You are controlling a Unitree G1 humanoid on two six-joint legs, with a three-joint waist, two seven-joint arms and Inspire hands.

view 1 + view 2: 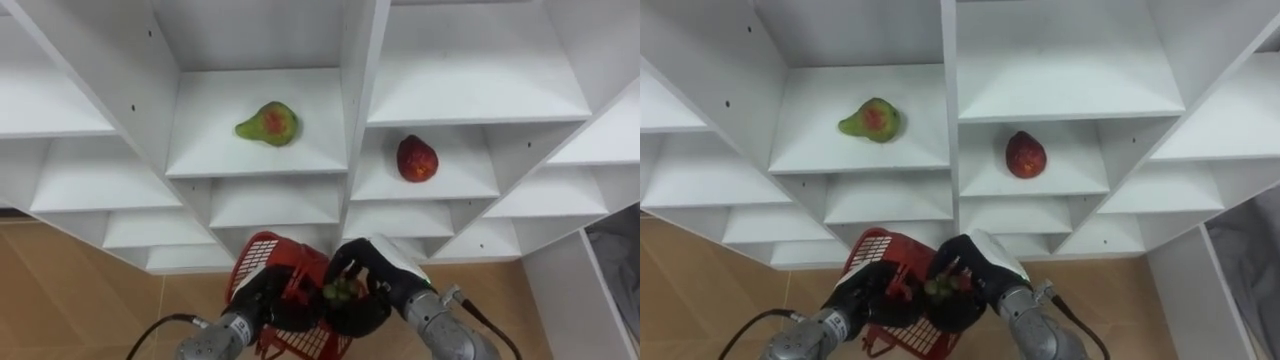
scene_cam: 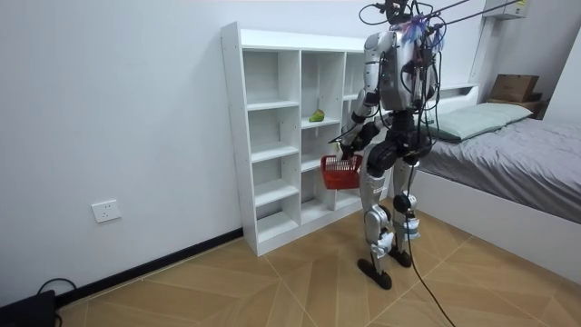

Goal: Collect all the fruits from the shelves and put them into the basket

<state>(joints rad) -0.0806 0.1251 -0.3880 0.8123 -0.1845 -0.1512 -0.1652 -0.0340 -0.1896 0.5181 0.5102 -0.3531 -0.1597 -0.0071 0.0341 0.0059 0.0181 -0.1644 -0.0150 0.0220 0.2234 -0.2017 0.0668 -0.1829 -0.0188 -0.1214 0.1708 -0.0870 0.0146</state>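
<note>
A green pear with a red blush [image 1: 268, 124] lies on a shelf of the white closet [image 1: 350, 60], left of the upright divider. A red fruit [image 1: 417, 159] lies in the compartment to its right, one shelf lower. Below them my left hand [image 1: 262, 300] is shut on the handle of a red basket [image 1: 262, 258]. My right hand [image 1: 375, 275] hovers over the basket with its fingers curled round a small green fruit [image 1: 338, 291]. In the room view I stand upright close to the closet [image 2: 272, 136] with the basket [image 2: 340, 171] at hip height.
Most closet compartments hold nothing. A bed [image 2: 508, 154] with a grey cover stands behind me at the room view's right, with a cardboard box [image 2: 513, 87] beyond it. The wood floor [image 2: 272, 282] around me is open. A wall socket [image 2: 106, 211] sits low on the left.
</note>
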